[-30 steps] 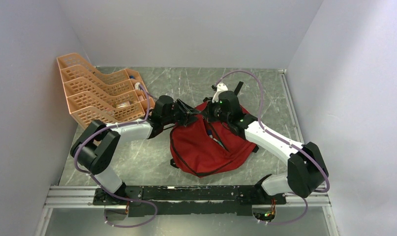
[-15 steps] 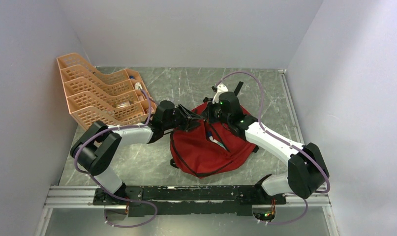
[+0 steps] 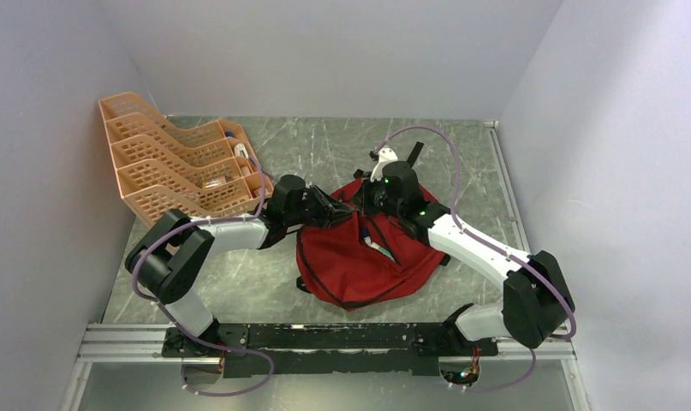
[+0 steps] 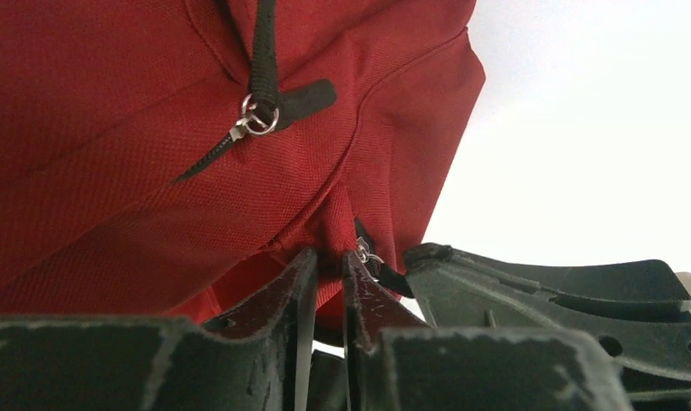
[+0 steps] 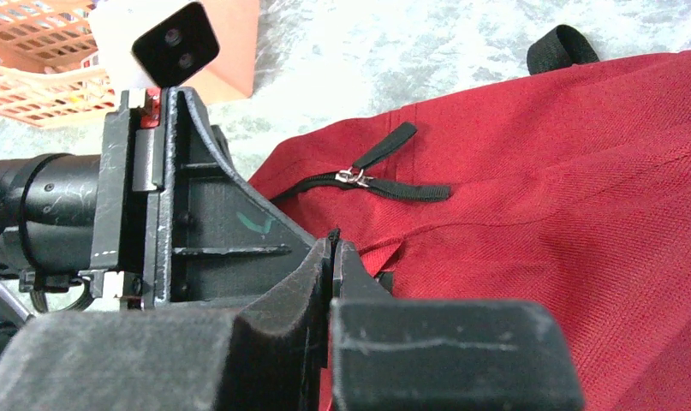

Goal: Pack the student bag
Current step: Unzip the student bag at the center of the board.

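Note:
The student bag is a red backpack lying mid-table, with its top opening facing the far side. My left gripper is closing on a fold of red fabric at the opening's edge; the left wrist view shows the pinch. My right gripper meets it from the right. Its jaws are shut on the red fabric edge of the opening in the right wrist view. A zipper pull lies free on the bag's front. Something pale shows inside the opening.
An orange plastic tray rack stands at the back left, close to the left arm, with small items in its lower trays. A black strap loop lies at the bag's far edge. Grey walls close in on the left, back and right.
My left gripper has shifted slightly toward the near side while closing on the bag's top edge. The bag's body has stayed in place.

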`<state>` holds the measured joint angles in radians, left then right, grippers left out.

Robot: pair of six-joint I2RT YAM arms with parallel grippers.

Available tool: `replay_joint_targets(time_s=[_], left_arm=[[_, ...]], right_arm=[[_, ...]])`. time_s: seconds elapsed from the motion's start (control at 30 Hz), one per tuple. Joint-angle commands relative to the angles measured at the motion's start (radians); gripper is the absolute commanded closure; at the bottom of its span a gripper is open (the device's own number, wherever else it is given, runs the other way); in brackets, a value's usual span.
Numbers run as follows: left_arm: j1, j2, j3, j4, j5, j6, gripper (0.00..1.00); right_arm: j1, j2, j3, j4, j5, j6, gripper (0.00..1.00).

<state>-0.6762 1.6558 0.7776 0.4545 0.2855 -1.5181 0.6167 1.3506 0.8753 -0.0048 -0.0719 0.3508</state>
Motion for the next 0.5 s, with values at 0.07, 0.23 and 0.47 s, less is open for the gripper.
replay_joint_targets(time_s=[0.07,0.23,0.47], left_arm=[[0.011,0.050,0.056,0.049,0.087,0.030,0.89],[0.052,0.053,0.072,0.019,0.093,0.090,0.95],[0.126,0.051,0.089,-0.038,0.079,0.177,0.95]], right_arm=[[0.003,-0.027,-0.016,0.024,-0.028,-0.021,1.00],[0.002,-0.035,-0.042,0.014,-0.018,-0.021,1.00],[0.002,-0.068,-0.093,0.008,0.014,-0.005,1.00]])
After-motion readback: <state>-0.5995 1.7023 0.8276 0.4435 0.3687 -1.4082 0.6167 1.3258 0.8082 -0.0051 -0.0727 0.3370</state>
